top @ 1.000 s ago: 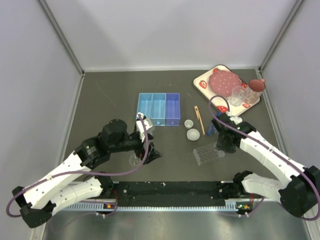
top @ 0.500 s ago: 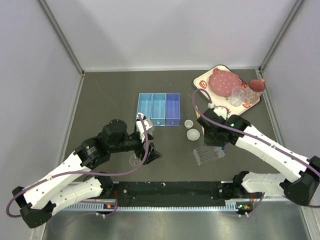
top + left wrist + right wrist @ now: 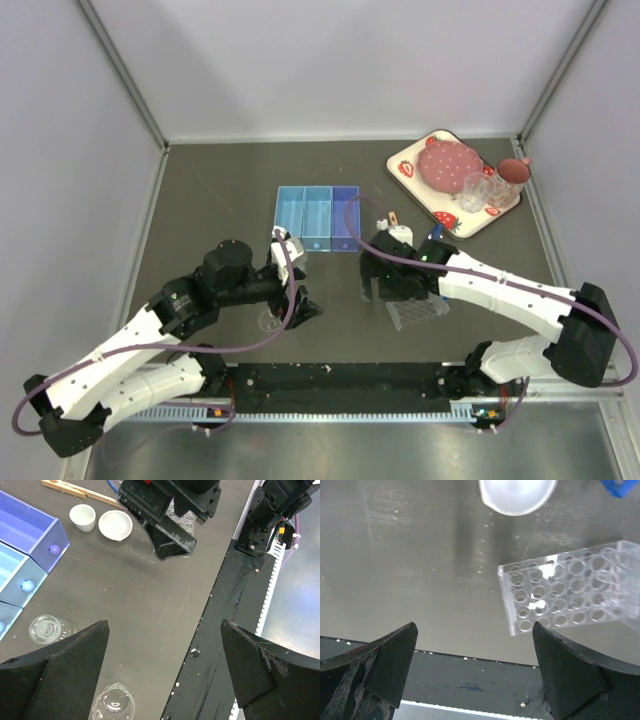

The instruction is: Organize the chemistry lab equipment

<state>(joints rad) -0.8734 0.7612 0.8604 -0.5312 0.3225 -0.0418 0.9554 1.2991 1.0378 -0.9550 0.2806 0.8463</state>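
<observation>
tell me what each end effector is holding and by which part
Nothing is held. The left end effector and right end effector both stand open and empty; the well rack lies untouched.

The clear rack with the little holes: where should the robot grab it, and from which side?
Probably its two long side walls, pinched across the narrow width from straight above. The rack lies flat with holes up, and those walls are straight and parallel, so the open right hand could close squarely on them.

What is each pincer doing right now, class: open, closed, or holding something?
Left pincer: open, holding nothing.
Right pincer: open, holding nothing; the clear well rack lies apart from it.
</observation>
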